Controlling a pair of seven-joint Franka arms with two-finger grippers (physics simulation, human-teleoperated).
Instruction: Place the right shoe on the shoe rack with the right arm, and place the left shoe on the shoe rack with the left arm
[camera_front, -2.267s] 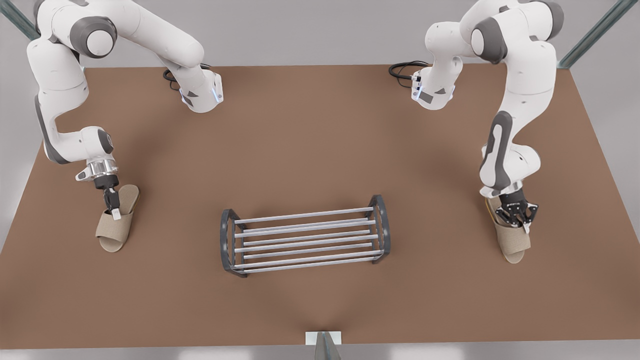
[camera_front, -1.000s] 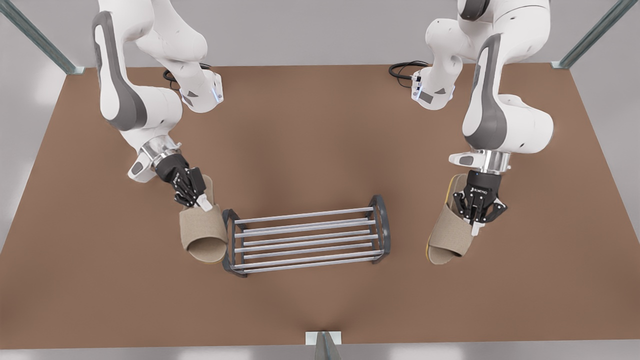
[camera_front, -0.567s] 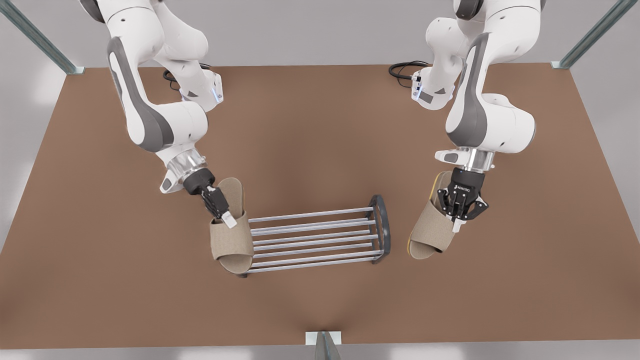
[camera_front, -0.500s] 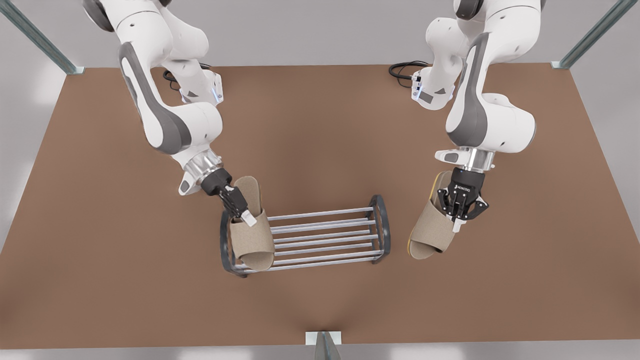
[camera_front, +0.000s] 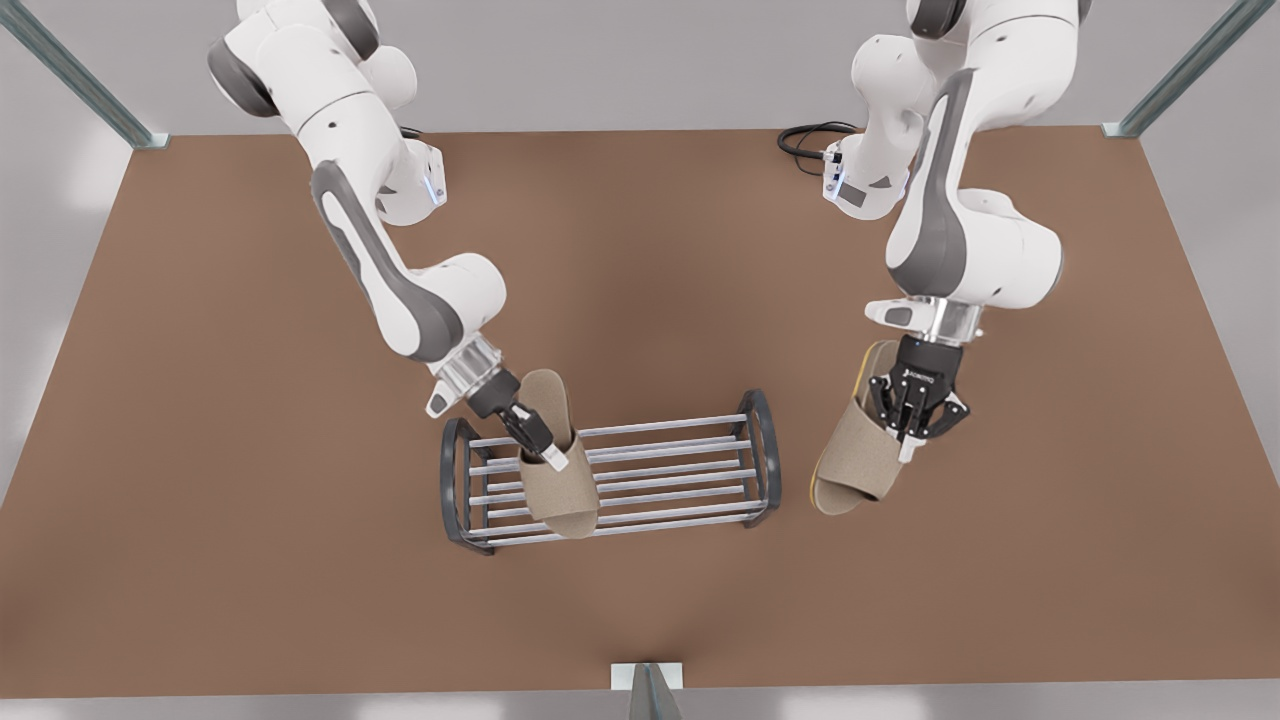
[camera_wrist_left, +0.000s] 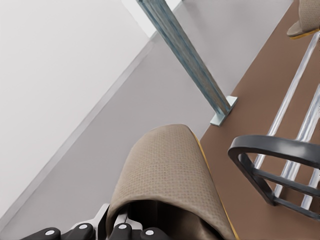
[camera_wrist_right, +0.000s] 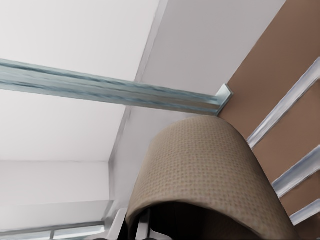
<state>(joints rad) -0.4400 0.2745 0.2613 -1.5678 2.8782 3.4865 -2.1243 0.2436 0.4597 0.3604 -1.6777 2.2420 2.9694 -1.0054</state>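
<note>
Over shoe rack (camera_front: 766, 450), right hand (camera_front: 553, 460) slants.

- brown table (camera_front: 200, 420), pretty plain
- rack (camera_front: 610, 470) sits on it, near the front middle
- black cable (camera_front: 805, 138) coiled at the back edge
</note>
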